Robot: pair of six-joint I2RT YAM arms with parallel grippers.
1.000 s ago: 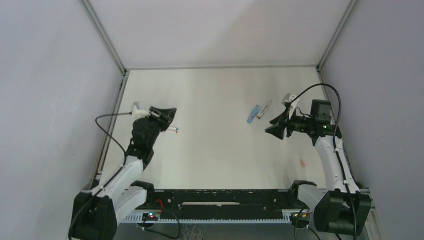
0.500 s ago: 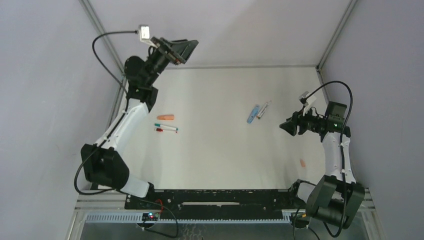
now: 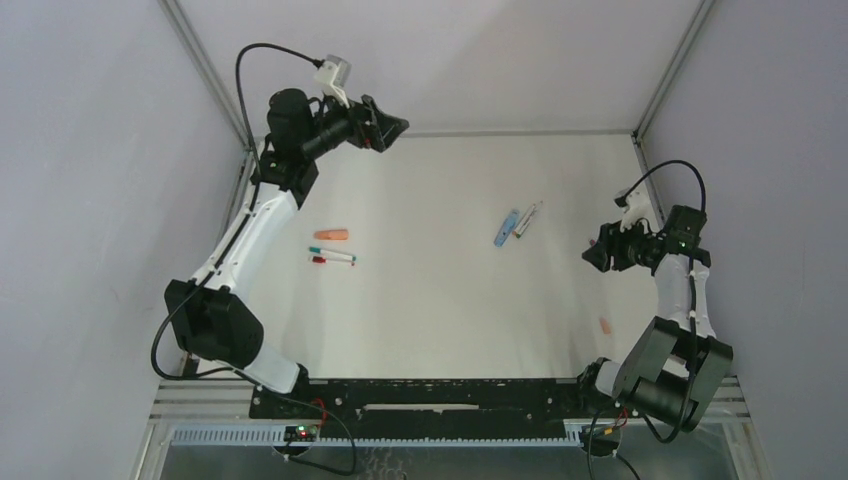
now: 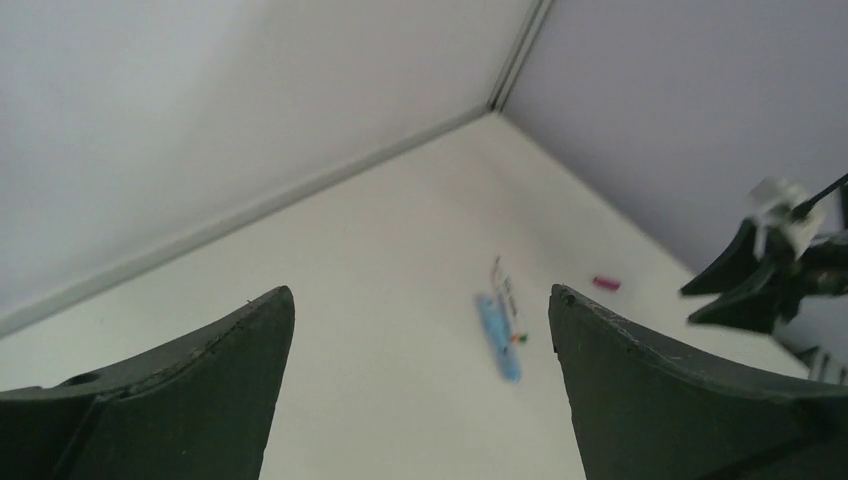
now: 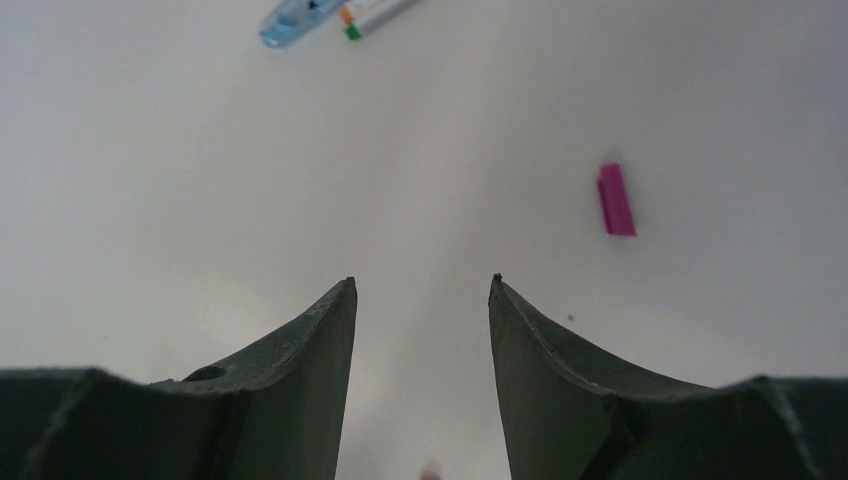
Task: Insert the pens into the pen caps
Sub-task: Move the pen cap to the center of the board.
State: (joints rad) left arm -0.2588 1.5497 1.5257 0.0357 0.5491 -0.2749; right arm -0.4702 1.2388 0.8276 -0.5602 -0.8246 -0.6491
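Two pens lie side by side left of centre, one teal-tipped and one red-tipped, with an orange pen cap just behind them. A light blue cap and a third pen lie right of centre; both also show in the left wrist view, the cap and the pen. A magenta cap lies ahead of my right gripper. A salmon cap sits near the right edge. My left gripper hangs high at the back left, open and empty. My right gripper is open and empty.
Grey walls enclose the white table, with metal frame posts at the back corners. The right arm's cable loops above its wrist.
My left gripper opened, rose from the two pens on the left and swung up to the back left corner. My right gripper drew back toward the right wall.
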